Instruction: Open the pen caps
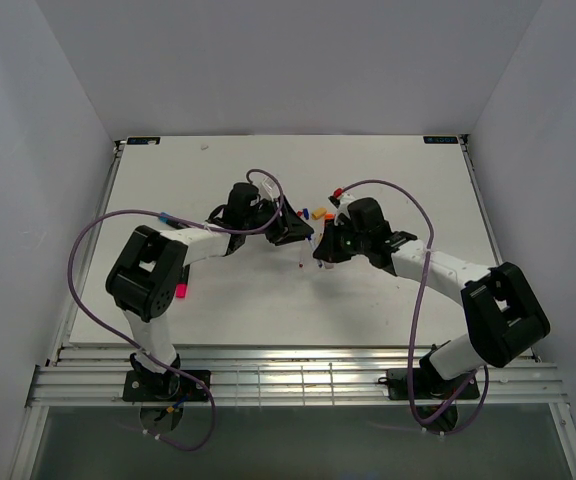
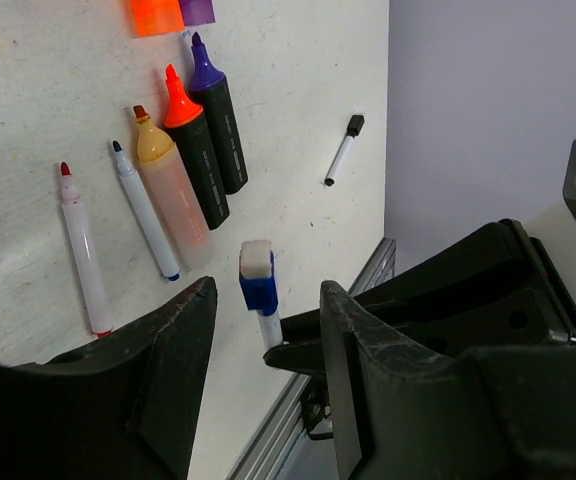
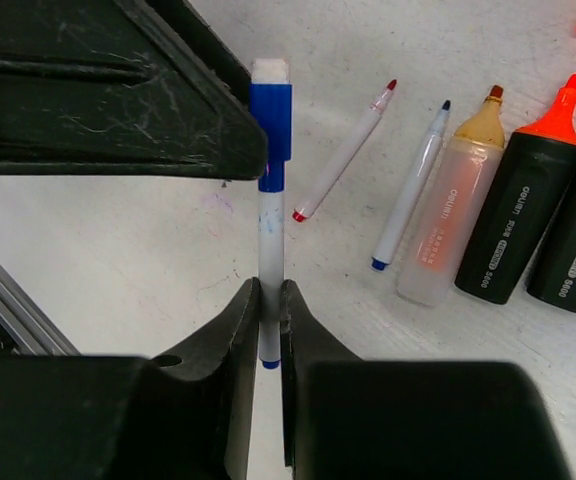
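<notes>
the right pincer filled the bottom of its own wrist view, its two fingers pressed together on the lower barrel of a thin white pen. the pen stood upright in the grip, above the white surface. the blue cap, topped with a white pad, sat on the pen's upper end, not yet pulled off.

the left pincer was spread, one finger on each side of that blue cap. a gap showed on both sides in the left wrist view. from the right wrist view one left finger lay right against the cap, though i could not tell whether it touched.

on the surface beyond, five uncapped pens lay side by side: a thin red-tipped pen, a thin blue-tipped pen, a pale orange highlighter, a black highlighter with an orange tip and a black highlighter with a purple tip. just past their tips lay an orange cap and a purple cap, touching each other. a small black-capped marker lay apart, nearer the surface's edge.
</notes>
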{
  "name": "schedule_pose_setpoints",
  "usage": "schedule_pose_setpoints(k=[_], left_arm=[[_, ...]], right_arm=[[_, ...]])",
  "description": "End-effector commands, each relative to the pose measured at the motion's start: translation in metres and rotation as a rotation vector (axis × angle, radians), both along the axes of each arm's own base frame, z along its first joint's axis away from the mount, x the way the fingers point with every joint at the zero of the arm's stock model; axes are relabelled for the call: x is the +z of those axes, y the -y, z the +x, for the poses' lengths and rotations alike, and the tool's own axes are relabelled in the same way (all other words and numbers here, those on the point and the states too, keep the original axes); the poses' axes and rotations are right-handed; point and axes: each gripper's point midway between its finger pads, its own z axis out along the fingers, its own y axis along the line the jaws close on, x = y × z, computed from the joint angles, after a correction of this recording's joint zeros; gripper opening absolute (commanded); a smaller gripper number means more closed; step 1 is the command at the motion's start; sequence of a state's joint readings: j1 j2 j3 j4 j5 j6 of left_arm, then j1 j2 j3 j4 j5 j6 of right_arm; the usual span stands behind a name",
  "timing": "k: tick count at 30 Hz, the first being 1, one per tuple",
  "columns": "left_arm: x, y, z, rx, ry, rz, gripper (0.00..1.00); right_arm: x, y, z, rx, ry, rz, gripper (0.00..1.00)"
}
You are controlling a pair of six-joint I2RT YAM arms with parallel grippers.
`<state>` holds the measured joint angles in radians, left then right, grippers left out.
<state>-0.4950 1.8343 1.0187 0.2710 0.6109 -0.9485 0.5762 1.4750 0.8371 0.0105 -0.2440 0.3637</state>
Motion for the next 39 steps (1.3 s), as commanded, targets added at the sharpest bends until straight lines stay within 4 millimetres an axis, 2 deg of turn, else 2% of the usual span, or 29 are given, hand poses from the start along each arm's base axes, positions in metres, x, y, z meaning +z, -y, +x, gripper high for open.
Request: schedule_pose_setpoints(k=[1, 7, 11, 20, 22, 23, 24, 27, 30, 32, 34, 37, 39], left_arm=[[0.015, 0.012, 0.005, -0.019, 0.036, -0.035, 0.56], [0.013, 0.012, 0.006, -0.011, 0.032, -0.035, 0.54], [0.013, 0.012, 0.006, -0.012, 0.036, -0.036, 0.46], [0.012, 0.011, 0.004, -0.013, 0.035, -0.032, 0.13], [0.012, 0.011, 0.004, -0.015, 0.034, -0.035, 0.02], [0.012, 0.011, 0.004, -0.019, 0.033, -0.035, 0.00], [0.011, 0.012, 0.003, -0.019, 0.030, -0.035, 0.00], [0.013, 0.012, 0.004, -0.020, 0.031, -0.039, 0.00], [0.016, 0.012, 0.004, -0.022, 0.039, -0.043, 0.00], [0.018, 0.012, 0.004, -0.021, 0.041, -0.045, 0.00], [0.020, 0.012, 0.004, -0.022, 0.049, -0.048, 0.00], [0.023, 0.012, 0.007, -0.016, 0.050, -0.051, 0.00], [0.027, 0.013, 0.013, -0.013, 0.050, -0.056, 0.00]], right_arm=[[0.026, -0.020, 0.010, 0.031, 0.065, 0.066, 0.08], [0.026, -0.027, 0.007, 0.044, 0.069, 0.062, 0.08], [0.020, -0.027, 0.008, 0.038, 0.066, 0.046, 0.08], [0.016, -0.023, 0.011, 0.020, 0.068, 0.014, 0.08], [0.016, -0.023, 0.013, 0.022, 0.070, 0.009, 0.14], [0.018, -0.025, 0.014, 0.025, 0.073, 0.010, 0.19], [0.019, -0.025, 0.015, 0.028, 0.078, 0.009, 0.26], [0.021, -0.031, 0.019, 0.044, 0.073, 0.010, 0.36], [0.019, -0.038, 0.022, 0.061, 0.059, 0.017, 0.36], [0.013, -0.041, 0.023, 0.069, 0.039, 0.017, 0.34], [0.009, -0.043, 0.024, 0.074, 0.026, 0.017, 0.27], [0.003, -0.044, 0.020, 0.082, 0.010, 0.009, 0.09], [-0.002, -0.044, 0.018, 0.079, 0.015, -0.012, 0.08]])
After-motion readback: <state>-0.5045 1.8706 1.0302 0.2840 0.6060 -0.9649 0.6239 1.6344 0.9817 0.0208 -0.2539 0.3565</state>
